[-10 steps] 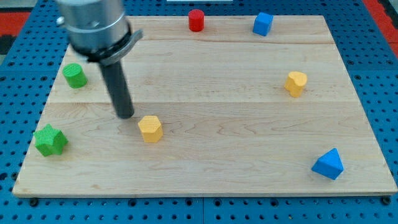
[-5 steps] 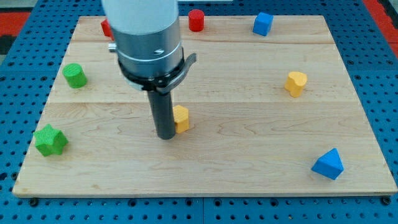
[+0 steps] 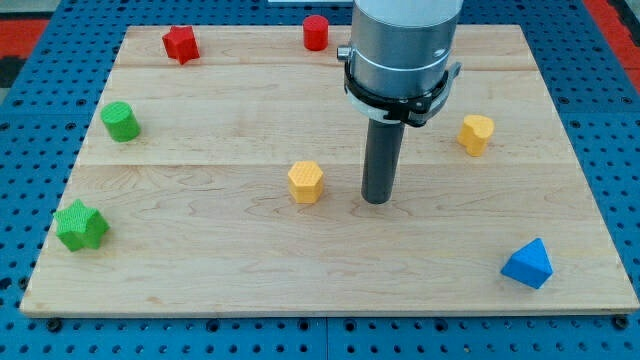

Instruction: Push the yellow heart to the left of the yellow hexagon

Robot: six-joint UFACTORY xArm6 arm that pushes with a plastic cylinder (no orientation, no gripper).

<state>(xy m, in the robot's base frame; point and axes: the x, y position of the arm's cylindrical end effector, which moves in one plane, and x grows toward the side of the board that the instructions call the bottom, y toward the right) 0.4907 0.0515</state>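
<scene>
The yellow heart (image 3: pixel 476 133) sits on the wooden board (image 3: pixel 200 280) at the view's right. The yellow hexagon (image 3: pixel 306 182) sits near the board's middle, far to the left of the heart. My tip (image 3: pixel 377 199) rests on the board between them, a short way right of the hexagon and not touching it. The heart is up and to the right of the tip, also apart from it.
A red star (image 3: pixel 180 43) and a red cylinder (image 3: pixel 316 32) stand along the top edge. A green cylinder (image 3: pixel 120 121) and a green star (image 3: pixel 81 224) stand at the left. A blue triangular block (image 3: pixel 527 263) sits at the bottom right.
My tip swept from the left of the board to right of the middle. The yellow hexagon was pushed right and slightly up; the tip has now passed it. The arm now hides the top-right blue block.
</scene>
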